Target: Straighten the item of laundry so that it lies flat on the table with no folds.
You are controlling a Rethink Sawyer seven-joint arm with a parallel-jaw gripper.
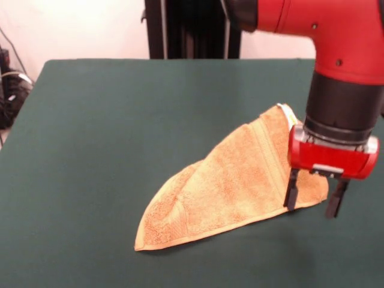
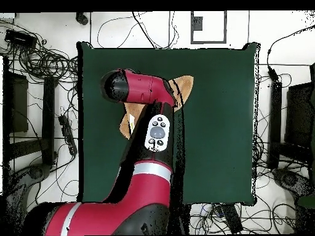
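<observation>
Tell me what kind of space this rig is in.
Probably a robotics lab, not a home: a large dark green felt-topped table ringed by loose black cables on the floor, a red and black robot arm, and one folded orange-tan terry towel as the test item.

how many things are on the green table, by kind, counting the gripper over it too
orange-tan terry towel, folded into a rough triangle: 1
red and black gripper, fingers apart, at the towel's corner: 1
total: 2
</observation>
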